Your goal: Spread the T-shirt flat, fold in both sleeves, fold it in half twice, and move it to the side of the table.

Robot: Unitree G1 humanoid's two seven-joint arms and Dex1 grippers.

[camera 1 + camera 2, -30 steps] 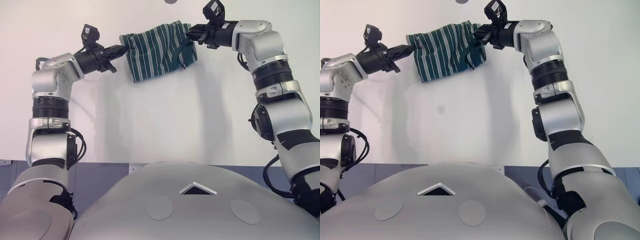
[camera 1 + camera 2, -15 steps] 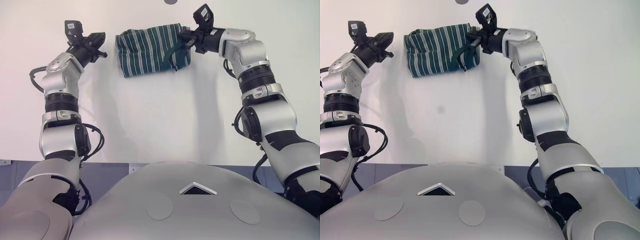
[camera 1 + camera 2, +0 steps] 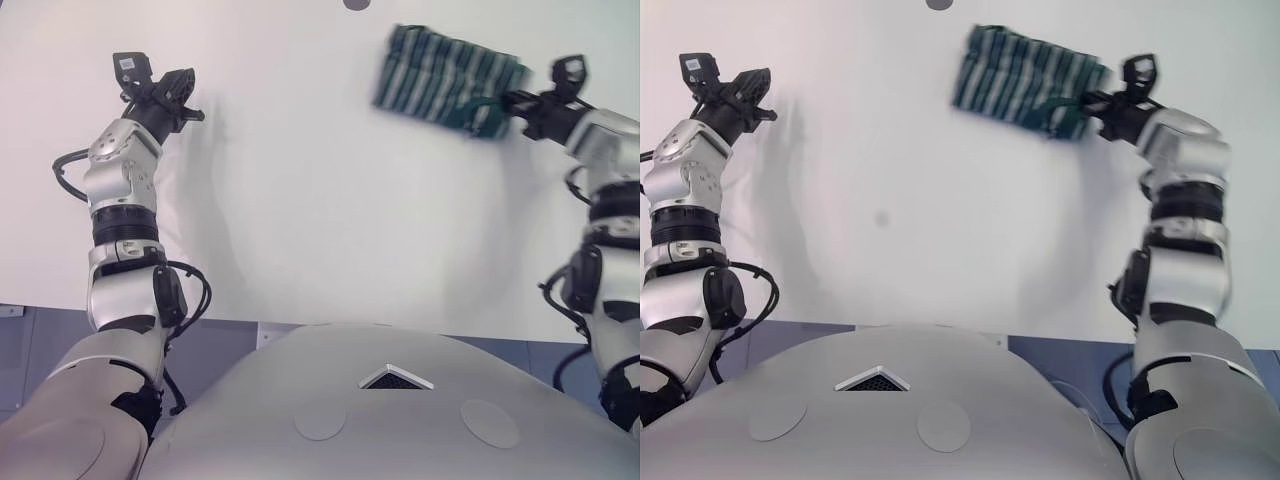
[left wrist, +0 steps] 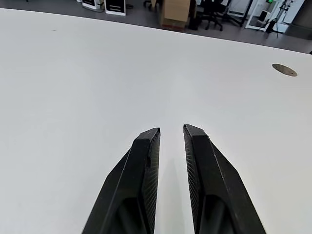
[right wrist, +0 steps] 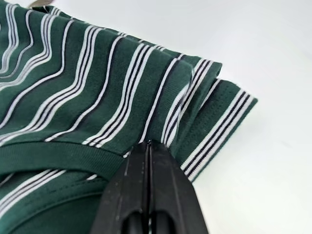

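Right gripper (image 5: 148, 143) pinches the folded, green-striped knit T-shirt (image 5: 73, 97).

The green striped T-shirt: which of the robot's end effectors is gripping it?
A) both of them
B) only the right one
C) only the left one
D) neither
B: the right end effector is shut on an edge of the folded T-shirt, while the left end effector is open over the white table, well apart from the cloth.
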